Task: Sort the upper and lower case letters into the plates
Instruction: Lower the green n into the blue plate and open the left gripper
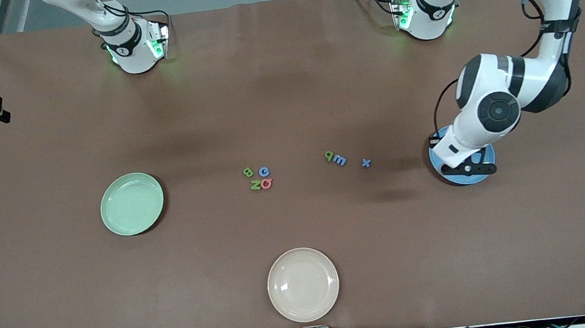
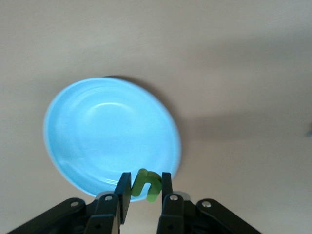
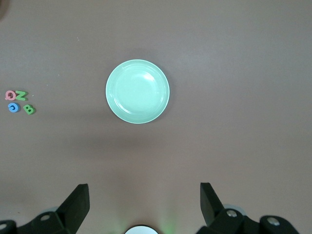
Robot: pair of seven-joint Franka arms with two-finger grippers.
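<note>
- The left arm covered much of the blue plate (image 1: 487,157) from your front view.
- The green letter (image 2: 146,184) between the left gripper (image 2: 145,187)'s fingers was a lowercase n.

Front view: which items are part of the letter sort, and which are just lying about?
In the job:
- blue plate, under the left end effector, which is shut on a green letter
- pale green plate, well away from the open right end effector
- four capitals
- q, m and x

Lying about:
- cream-white plate
</note>
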